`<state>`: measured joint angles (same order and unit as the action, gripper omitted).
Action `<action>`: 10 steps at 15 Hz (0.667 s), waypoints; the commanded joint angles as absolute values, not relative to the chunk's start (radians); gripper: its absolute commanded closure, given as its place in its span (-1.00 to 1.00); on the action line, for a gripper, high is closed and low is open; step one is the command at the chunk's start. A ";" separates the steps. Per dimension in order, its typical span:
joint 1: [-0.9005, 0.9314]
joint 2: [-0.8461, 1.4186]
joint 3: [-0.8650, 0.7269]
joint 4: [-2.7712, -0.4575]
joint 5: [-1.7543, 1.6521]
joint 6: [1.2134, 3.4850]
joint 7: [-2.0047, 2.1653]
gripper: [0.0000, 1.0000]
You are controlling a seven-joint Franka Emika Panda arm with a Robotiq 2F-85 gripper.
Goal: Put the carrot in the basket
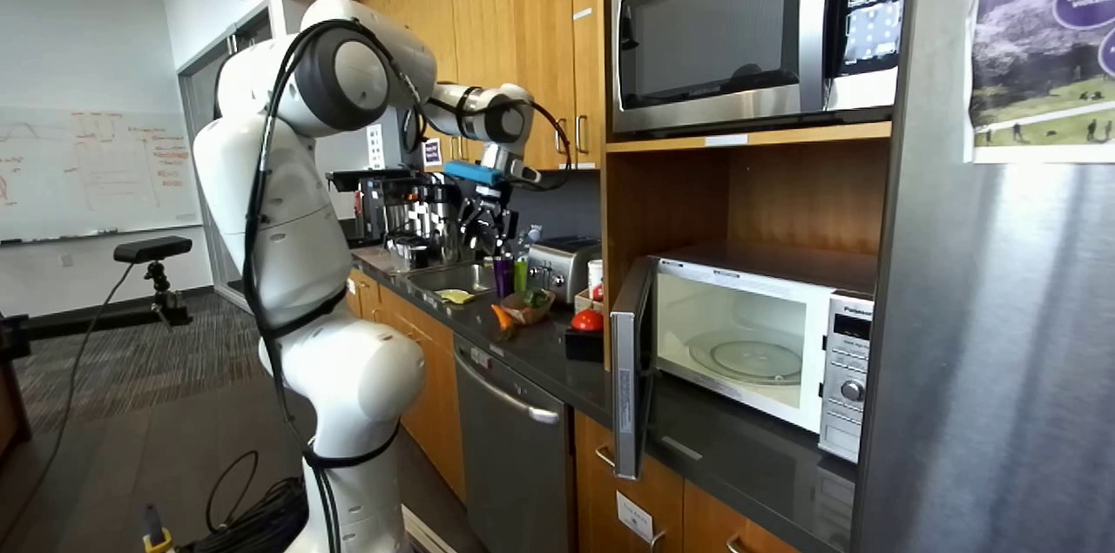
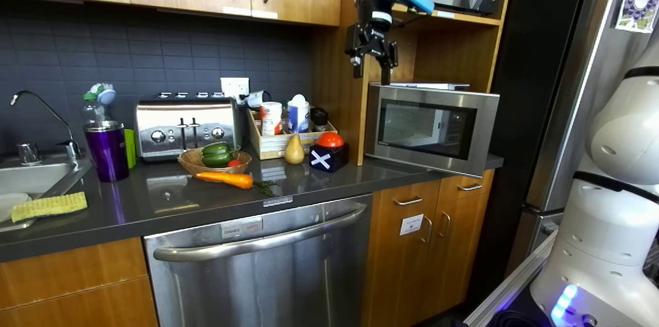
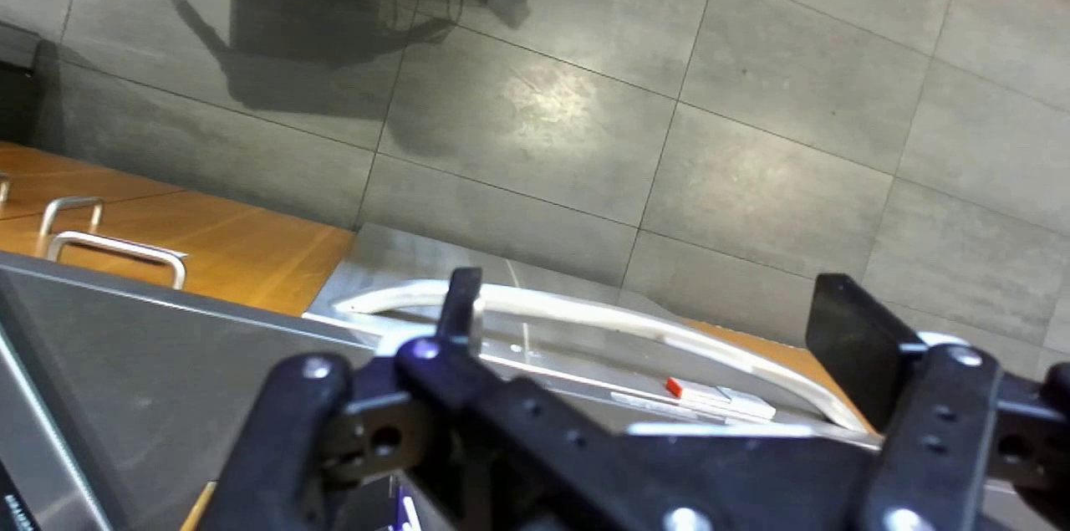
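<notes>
The orange carrot with green leaves lies on the dark counter, along the front of the basket, in both exterior views (image 2: pixel 226 178) (image 1: pixel 503 320). I cannot tell if it touches the basket. The small brown wicker basket (image 2: pixel 189 163) (image 1: pixel 525 315) holds green vegetables and a small red item. My gripper (image 2: pixel 371 70) (image 1: pixel 488 241) is open and empty, raised well above the counter, and shows near the open microwave door in an exterior view. In the wrist view its two fingers (image 3: pixel 650 297) stand wide apart, with floor and dishwasher handle behind. Carrot and basket are out of the wrist view.
A microwave (image 2: pixel 427 126) has its door swung out over the counter. A black box with a red dome (image 2: pixel 329 154), a yellow pear (image 2: pixel 294 150), a wooden tray (image 2: pixel 270 148), a toaster (image 2: pixel 188 128) and a purple tumbler (image 2: pixel 106 152) stand around the basket. A sponge (image 2: pixel 50 206) lies by the sink.
</notes>
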<state>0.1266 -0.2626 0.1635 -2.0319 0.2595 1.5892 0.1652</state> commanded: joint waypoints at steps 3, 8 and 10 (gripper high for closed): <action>0.188 -0.209 0.229 -2.002 0.254 1.626 0.139 -1.00; 0.227 -0.133 0.263 -1.953 0.241 1.671 0.099 -1.00; 0.235 -0.093 0.265 -1.916 0.227 1.680 0.045 -1.00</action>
